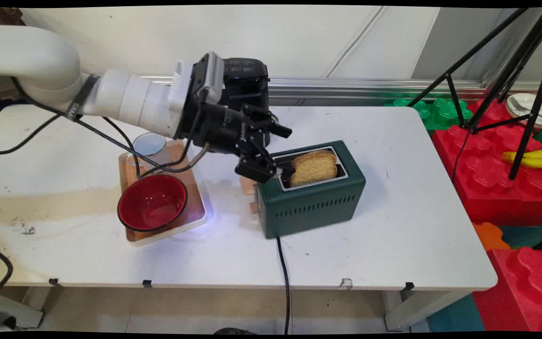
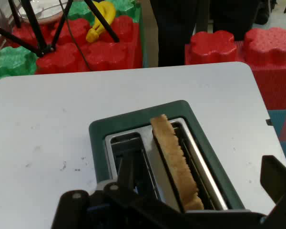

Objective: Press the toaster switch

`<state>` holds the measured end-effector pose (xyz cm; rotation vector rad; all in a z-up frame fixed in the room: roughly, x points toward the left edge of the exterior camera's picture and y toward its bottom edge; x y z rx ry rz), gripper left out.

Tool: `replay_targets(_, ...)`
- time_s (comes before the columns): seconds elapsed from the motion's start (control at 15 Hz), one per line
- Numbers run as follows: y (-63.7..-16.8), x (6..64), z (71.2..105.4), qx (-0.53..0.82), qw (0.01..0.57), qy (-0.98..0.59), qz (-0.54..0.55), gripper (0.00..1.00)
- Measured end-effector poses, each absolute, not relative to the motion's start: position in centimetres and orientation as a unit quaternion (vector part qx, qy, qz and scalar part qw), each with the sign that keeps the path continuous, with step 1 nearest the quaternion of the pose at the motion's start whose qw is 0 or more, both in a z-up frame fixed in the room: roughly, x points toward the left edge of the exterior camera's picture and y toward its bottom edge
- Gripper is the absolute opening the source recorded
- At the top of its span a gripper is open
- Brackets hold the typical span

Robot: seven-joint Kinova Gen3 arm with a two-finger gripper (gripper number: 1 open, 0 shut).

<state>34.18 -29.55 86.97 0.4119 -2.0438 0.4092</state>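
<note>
The claw (image 1: 284, 153) is hovering open at the green toaster's (image 1: 315, 207) left end, its jaws reaching either side of the toast slice (image 1: 313, 167); a red bowl (image 1: 152, 202) is sitting on the counter (image 1: 407, 197), left.

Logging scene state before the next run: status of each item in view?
gripper: open, fingers either side of the toast's end
toast: upright in one toaster slot, sticking out
toaster: upright, other slot empty
red bowl: upright, empty, on wooden tray
mug: upright on tray
</note>
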Motion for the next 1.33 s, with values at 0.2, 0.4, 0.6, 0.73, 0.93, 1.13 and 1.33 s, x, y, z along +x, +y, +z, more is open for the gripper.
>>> replay_targets(0.2, -29.1, 34.8, 87.9, 0.165, 0.488, -0.84, 0.17, 1.0)
replay_targets(0.4, -28.6, 35.6, 88.5, 0.163, 0.486, -0.841, 0.171, 1.0)
replay_targets(0.6, -27.9, 36.6, 89.0, 0.161, 0.482, -0.844, 0.17, 1.0)
replay_targets(0.73, -27.4, 37.5, 89.1, 0.16, 0.477, -0.848, 0.17, 1.0)
replay_targets(0.93, -26.6, 38.9, 89.1, 0.158, 0.467, -0.854, 0.167, 1.0)
replay_targets(1.13, -25.9, 40.0, 89.1, 0.16, 0.46, -0.858, 0.163, 1.0)
replay_targets(1.33, -25.2, 41.3, 89.0, 0.169, 0.455, -0.86, 0.159, 1.0)
